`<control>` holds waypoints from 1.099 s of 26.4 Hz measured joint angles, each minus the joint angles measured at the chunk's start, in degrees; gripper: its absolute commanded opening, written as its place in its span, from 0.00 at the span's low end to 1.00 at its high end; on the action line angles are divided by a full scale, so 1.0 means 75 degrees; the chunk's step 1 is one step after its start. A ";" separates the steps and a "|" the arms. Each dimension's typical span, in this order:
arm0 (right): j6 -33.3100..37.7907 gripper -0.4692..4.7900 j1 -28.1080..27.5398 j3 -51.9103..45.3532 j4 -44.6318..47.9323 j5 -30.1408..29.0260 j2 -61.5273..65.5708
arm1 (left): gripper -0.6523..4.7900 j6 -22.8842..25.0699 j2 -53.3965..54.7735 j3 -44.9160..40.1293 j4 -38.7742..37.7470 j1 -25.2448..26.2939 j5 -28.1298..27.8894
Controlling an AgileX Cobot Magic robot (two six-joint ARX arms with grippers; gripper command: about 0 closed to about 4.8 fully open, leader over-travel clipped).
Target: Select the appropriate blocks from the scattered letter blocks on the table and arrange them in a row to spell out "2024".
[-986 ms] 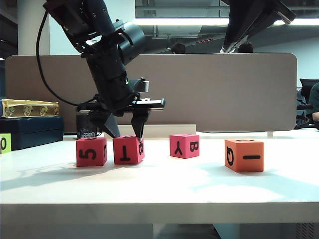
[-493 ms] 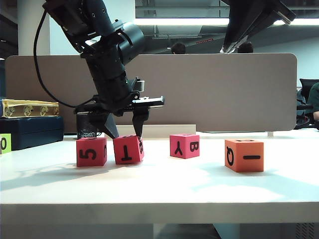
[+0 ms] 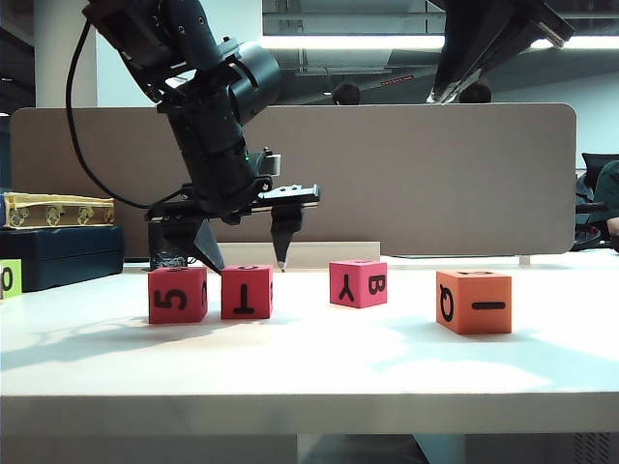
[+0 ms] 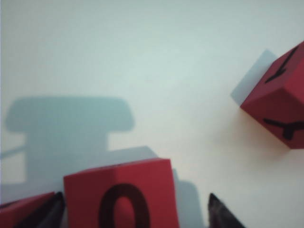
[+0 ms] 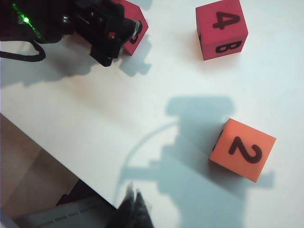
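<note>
Straddling block [image 3: 247, 291]: left tool [image 3: 246, 257] open; right tool [image 5: 133, 207] closed.

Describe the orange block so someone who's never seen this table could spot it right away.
On the wide white table, look along the row of small foam cubes to the far right end, away from the black left arm's open tool. The orange foam cube stands alone there, the only orange one, with a black 2 on top.
</note>
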 measured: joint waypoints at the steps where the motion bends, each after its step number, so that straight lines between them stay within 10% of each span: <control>1: -0.0003 0.08 0.0000 0.0000 0.0000 0.0000 0.0003 | 0.86 0.0003 0.0000 0.0000 0.0058 0.0000 0.0003; 8: -0.0003 0.08 0.0000 0.0000 0.0003 0.0000 0.0000 | 0.86 0.0568 0.0000 0.0615 -0.0128 -0.0003 0.0096; 21: -0.0131 0.08 0.0000 0.0003 -0.0003 0.0309 -0.0003 | 0.86 0.3450 -0.0032 0.1693 -0.1017 -0.0003 0.1632; 29: -0.0146 0.08 -0.0015 0.0003 -0.0152 0.1349 -0.0003 | 0.85 0.3602 -0.0032 0.1693 -0.1512 -0.0326 0.2850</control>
